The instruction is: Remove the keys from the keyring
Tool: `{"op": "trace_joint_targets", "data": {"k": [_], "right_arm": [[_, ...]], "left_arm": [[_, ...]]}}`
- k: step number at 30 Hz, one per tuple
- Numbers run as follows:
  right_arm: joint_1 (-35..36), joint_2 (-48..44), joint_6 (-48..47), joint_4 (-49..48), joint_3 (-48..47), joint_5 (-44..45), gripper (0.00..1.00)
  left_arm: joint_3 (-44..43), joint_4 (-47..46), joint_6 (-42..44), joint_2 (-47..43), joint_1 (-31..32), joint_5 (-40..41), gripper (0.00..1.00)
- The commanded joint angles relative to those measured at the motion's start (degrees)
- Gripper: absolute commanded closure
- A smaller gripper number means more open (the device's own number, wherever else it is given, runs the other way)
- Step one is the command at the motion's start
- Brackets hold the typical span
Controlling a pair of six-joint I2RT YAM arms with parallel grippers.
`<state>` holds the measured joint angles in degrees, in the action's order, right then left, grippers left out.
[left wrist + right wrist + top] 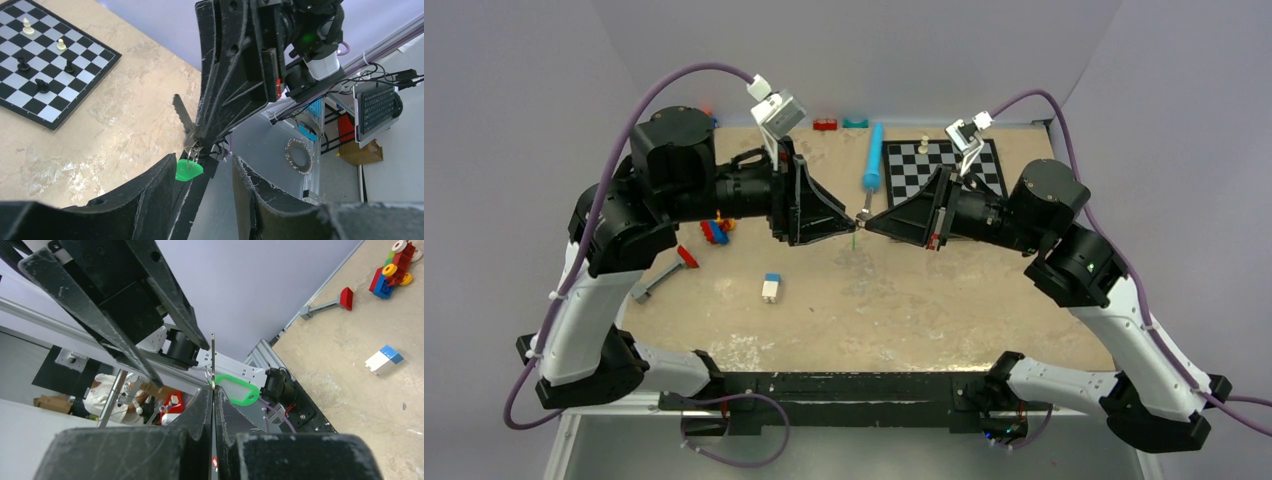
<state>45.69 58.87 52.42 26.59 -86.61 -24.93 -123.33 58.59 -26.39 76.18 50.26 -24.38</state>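
Jaws of your right gripper (212,390) are pressed together on the keys (237,390), pinching one blade (212,360) edge-on. Your left gripper (205,162) has its jaws moderately apart, holding nothing, with the bunch's green tag (189,170) just beside one finger (155,190). You hold the bunch in the air above the middle of the table (924,320), where the two grippers meet tip to tip.

Count in the bunch: one toothed blade, one green tag, and a small wire ring (193,150) joining them. Whether further keys hang there cannot be told.

On the table you have:
- one chessboard (909,170) at far right, carrying five pieces (42,86) in the left wrist view, two white and three black
- one blue tube (873,155) beside it
- one blue-topped white block (771,288) nearer the front
- one grey tool (664,277) with a red head
- one cluster of toy bricks (716,228)
- two small bricks at the far edge, one red (825,124) and one teal (856,122)
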Motion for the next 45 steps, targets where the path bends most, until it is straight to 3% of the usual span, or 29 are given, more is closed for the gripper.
{"op": "trace_joint_targets", "data": {"k": [1, 17, 24, 28, 36, 40, 45], "right_arm": [[-0.08, -0.16, -0.7, -1.14, -2.73, -1.66, 1.0], [-0.09, 0.45, 0.21, -3.76, -2.09, -3.19, 1.0], [-0.12, 0.54, 0.22, -4.24, -1.86, -3.11, 1.0], [-0.08, 0.55, 0.22, -4.31, -1.66, -2.42, 1.0], [-0.08, -1.25, 3.6, -9.96, 2.41, -0.77, 1.0], [-0.1, -2.04, 5.07, -12.61, 4.43, 0.82, 0.85], [-0.09, -2.44, 5.77, -14.15, 4.88, 2.28, 0.86]], "left_arm": [[-0.43, 0.41, 0.36, 0.26, -0.42, -1.09, 0.51], [3.02, -4.12, -0.53, 1.08, -0.4, -2.35, 0.63], [4.7, -6.17, -1.19, 0.77, -0.43, -4.35, 0.81], [5.54, -6.47, -1.1, 0.35, -0.42, -4.22, 1.0], [12.72, -14.75, -6.99, -3.26, -0.43, -2.96, 1.0], [18.58, -21.46, -11.36, -6.43, -0.43, -0.86, 1.0], [24.51, -27.94, -16.82, -10.16, -0.43, 3.9, 1.0]]}}
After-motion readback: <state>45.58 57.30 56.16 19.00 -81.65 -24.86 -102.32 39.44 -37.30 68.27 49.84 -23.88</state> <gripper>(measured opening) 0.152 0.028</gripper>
